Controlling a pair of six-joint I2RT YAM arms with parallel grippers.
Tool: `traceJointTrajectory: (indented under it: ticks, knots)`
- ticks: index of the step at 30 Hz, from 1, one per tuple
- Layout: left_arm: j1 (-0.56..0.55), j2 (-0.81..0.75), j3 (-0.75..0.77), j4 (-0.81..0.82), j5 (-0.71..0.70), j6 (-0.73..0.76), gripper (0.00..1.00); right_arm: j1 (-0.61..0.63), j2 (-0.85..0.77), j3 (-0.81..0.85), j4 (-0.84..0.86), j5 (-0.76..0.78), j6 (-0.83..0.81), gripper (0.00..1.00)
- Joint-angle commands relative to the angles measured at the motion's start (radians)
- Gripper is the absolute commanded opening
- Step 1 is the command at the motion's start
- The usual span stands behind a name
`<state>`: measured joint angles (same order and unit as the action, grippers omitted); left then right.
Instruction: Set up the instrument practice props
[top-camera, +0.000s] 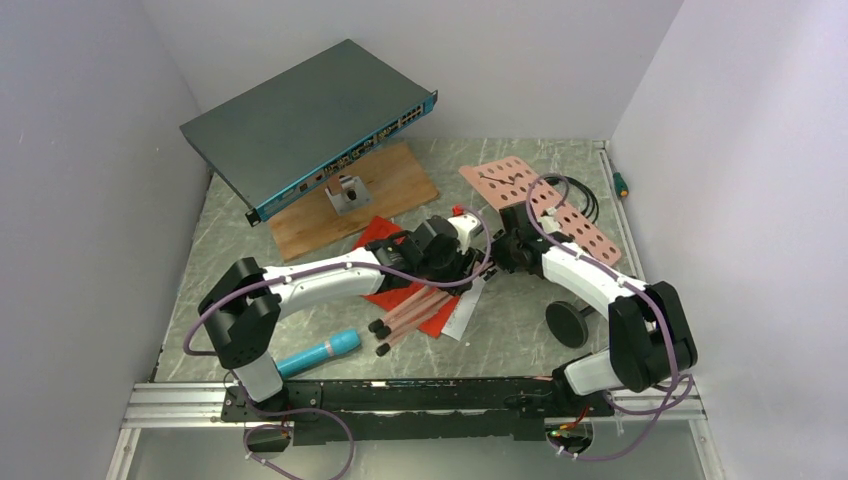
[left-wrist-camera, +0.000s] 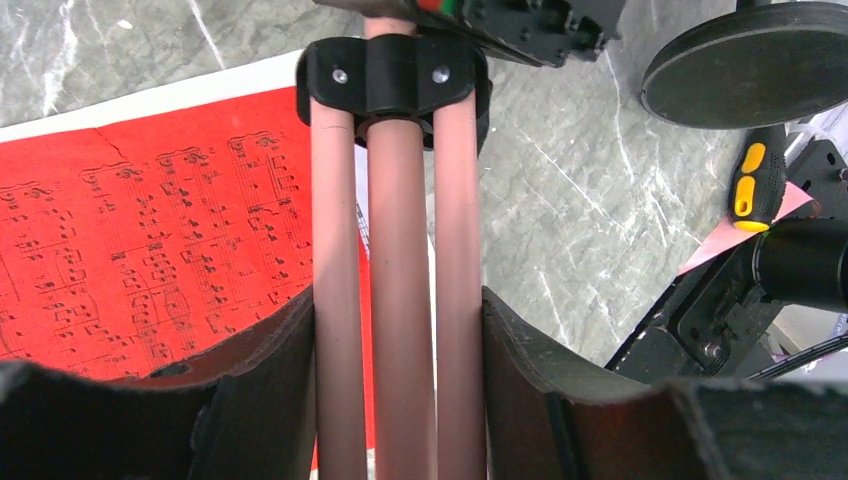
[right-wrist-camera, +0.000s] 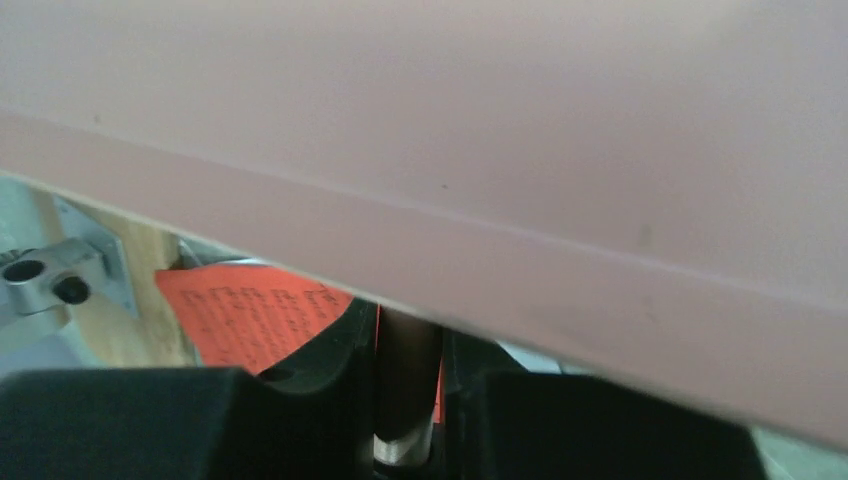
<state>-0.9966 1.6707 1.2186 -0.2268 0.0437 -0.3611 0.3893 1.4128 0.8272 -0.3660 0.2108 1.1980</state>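
The salmon-pink music stand lies on the table, its perforated panel (top-camera: 540, 205) at the back right and its folded tripod legs (top-camera: 410, 315) pointing to the front. My left gripper (top-camera: 440, 250) is shut on the three folded legs (left-wrist-camera: 397, 300) just below their black collar (left-wrist-camera: 392, 75). My right gripper (top-camera: 515, 250) is shut on the stand's pole (right-wrist-camera: 408, 380), under the panel (right-wrist-camera: 450, 130). Red sheet music (top-camera: 385, 240) and a white page (top-camera: 462, 315) lie beneath the stand. The cyan microphone (top-camera: 318, 352) lies at the front left. The black round-base mic stand (top-camera: 567, 323) lies on its side at the front right.
A dark grey network switch (top-camera: 310, 125) leans at the back left over a wooden board (top-camera: 390, 185) with a metal bracket (top-camera: 347, 192). A black cable (top-camera: 580, 195) and a small green tool (top-camera: 621, 184) lie at the back right. A yellow-black screwdriver (left-wrist-camera: 750, 185) lies near the mic stand base.
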Motion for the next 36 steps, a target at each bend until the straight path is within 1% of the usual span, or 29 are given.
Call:
traceJointTrajectory:
  ticks: [1,4,5,6,8,9,15,16,20,25,27,29,31,33,36]
  knots:
    - [-0.018,-0.151,0.033,0.248,0.039,0.026,0.0,-0.024,-0.017,-0.05,0.154,0.091,-0.011,0.0]
    - [-0.017,-0.169,0.029,0.23,0.063,0.012,0.01,-0.022,-0.117,-0.071,0.245,0.112,-0.099,0.0]
    - [-0.018,-0.172,0.034,0.206,0.07,0.009,0.08,-0.019,-0.163,-0.078,0.289,0.114,-0.149,0.0]
    - [-0.018,-0.178,0.04,0.193,0.078,0.008,0.18,-0.017,-0.214,-0.087,0.34,0.11,-0.202,0.0]
    - [-0.017,-0.197,0.036,0.204,0.087,-0.005,0.42,-0.015,-0.32,-0.092,0.423,0.093,-0.305,0.0]
    - [-0.016,-0.208,0.034,0.211,0.09,-0.016,0.52,-0.015,-0.358,-0.084,0.45,0.077,-0.341,0.0]
    - [0.009,-0.237,0.097,0.169,0.149,-0.075,0.95,-0.016,-0.499,-0.051,0.627,-0.011,-0.547,0.0]
    - [0.019,-0.238,0.111,0.155,0.162,-0.092,0.98,-0.016,-0.512,-0.052,0.664,-0.03,-0.581,0.0]
    - [0.067,-0.238,0.159,0.104,0.211,-0.158,0.99,-0.015,-0.536,-0.022,0.732,-0.056,-0.64,0.0]
    - [0.072,-0.213,0.166,0.108,0.267,-0.182,0.82,-0.015,-0.542,0.027,0.798,-0.047,-0.626,0.0]
    - [0.071,-0.198,0.158,0.124,0.303,-0.215,0.78,-0.016,-0.53,0.062,0.798,-0.026,-0.619,0.0]
    - [0.059,-0.189,0.133,0.16,0.32,-0.245,0.79,-0.016,-0.519,0.085,0.811,-0.015,-0.624,0.0]
    - [0.042,-0.19,0.108,0.186,0.307,-0.254,0.83,-0.015,-0.513,0.096,0.836,-0.006,-0.628,0.0]
    - [0.027,-0.194,0.085,0.201,0.274,-0.25,0.87,-0.016,-0.51,0.107,0.848,0.011,-0.63,0.0]
    - [0.017,-0.206,0.047,0.197,0.188,-0.24,0.87,-0.015,-0.516,0.113,0.861,0.023,-0.621,0.0]
